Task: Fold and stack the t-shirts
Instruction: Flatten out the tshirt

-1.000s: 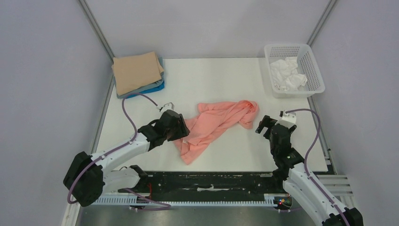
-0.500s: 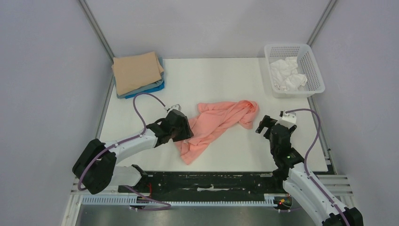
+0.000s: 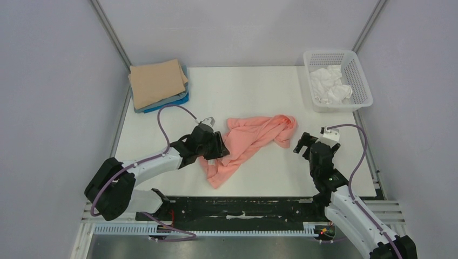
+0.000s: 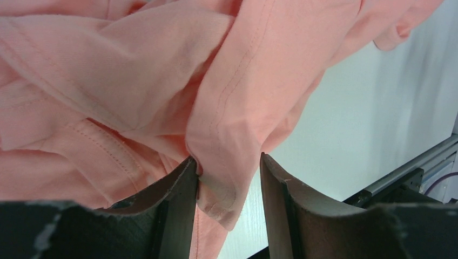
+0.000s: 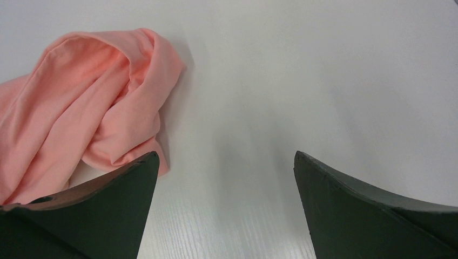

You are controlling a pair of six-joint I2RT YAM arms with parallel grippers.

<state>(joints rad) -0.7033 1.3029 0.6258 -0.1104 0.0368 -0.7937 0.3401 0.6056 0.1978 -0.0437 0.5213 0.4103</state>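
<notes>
Diagonally crumpled salmon-pink t-shirt (image 3: 248,141), long axis near-left to far-right

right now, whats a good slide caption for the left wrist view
Left gripper, jaws open, straddles a hemmed fold of the crumpled salmon-pink t-shirt on the white table, not yet pinched.

The white table (image 3: 259,91) bears a crumpled pink t-shirt (image 3: 248,141), a folded stack (image 3: 157,83) far left, a basket (image 3: 361,81) far right.

Left hand (image 4: 227,178) farther onto pink t-shirt (image 3: 254,136)
</notes>
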